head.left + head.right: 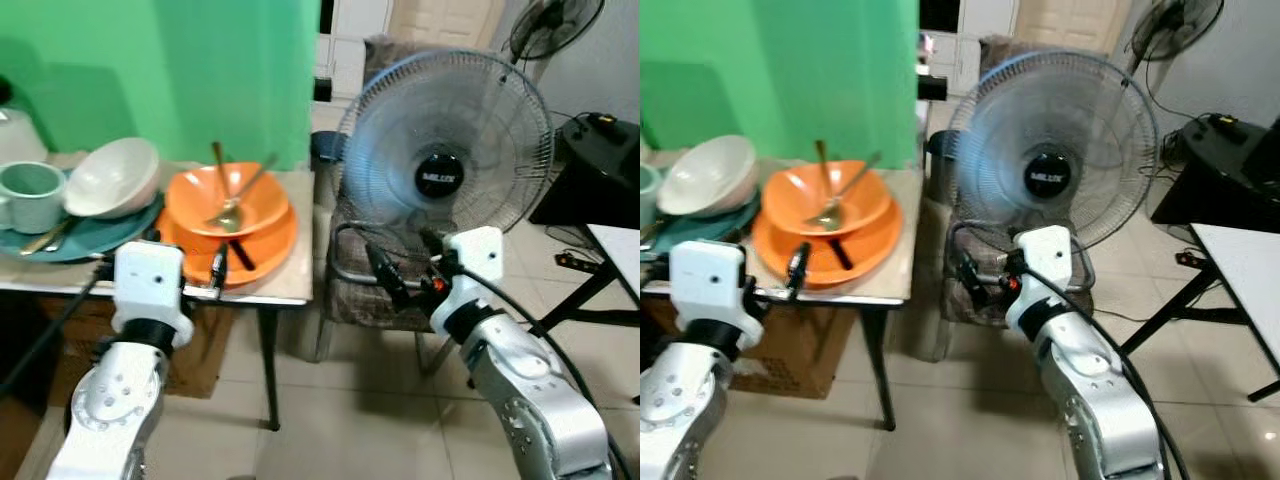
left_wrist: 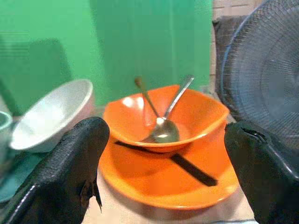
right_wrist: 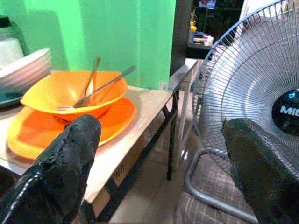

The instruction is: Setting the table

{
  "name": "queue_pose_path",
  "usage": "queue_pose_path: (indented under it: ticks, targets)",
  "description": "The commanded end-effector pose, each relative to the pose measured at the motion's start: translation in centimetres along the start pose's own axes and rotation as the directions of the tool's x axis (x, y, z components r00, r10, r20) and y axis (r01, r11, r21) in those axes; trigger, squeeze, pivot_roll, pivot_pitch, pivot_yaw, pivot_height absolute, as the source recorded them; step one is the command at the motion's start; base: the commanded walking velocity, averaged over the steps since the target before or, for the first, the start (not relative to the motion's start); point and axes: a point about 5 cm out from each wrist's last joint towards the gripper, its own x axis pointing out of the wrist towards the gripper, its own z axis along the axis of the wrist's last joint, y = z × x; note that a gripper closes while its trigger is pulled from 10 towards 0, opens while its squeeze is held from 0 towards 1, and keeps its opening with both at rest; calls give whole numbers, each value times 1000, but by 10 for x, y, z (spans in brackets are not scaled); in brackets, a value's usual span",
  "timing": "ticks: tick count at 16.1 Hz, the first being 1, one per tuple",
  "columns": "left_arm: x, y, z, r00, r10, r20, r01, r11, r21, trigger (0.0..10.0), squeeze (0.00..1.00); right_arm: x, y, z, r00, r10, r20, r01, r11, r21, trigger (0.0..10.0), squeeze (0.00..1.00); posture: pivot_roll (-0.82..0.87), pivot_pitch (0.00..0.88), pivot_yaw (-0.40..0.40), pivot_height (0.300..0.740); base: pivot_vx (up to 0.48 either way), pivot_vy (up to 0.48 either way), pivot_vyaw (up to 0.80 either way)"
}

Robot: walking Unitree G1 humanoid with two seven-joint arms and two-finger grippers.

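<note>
Both silver arms rise from the bottom edge of the head views, and each gripper's fingers are spread wide with nothing between them. At about 9 o'clock the left gripper (image 1: 218, 268) hangs at the near edge of the table (image 1: 290, 285), just short of the orange plate (image 1: 270, 248). On that plate sits the orange bowl (image 1: 255, 205), holding a spoon (image 2: 164, 129) and fork (image 3: 81, 101). Farther toward 10 o'clock a white bowl (image 1: 110, 178) and green mug (image 1: 30, 195) rest on a teal plate (image 1: 100, 235). Toward 3 o'clock the right gripper (image 1: 388, 275) hovers off the table before a standing fan (image 1: 445, 150).
</note>
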Motion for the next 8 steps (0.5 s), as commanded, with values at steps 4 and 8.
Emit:
queue_pose_path:
  ticks: [4, 8]
  targets:
    - [1, -4, -1, 1000, 3, -3, -3, 1000, -10, 10000, 0, 4, -12, -3, 998, -64, -3, 64, 998, 14, 10000, 1000, 130, 0, -43, 740, 0, 0, 0]
    - [5, -2, 4, 999, 31, 13, -31, 1000, 4, 10000, 0, 5, -13, -2, 998, -62, -3, 62, 998, -12, 10000, 1000, 140, 0, -44, 740, 0, -353, 600]
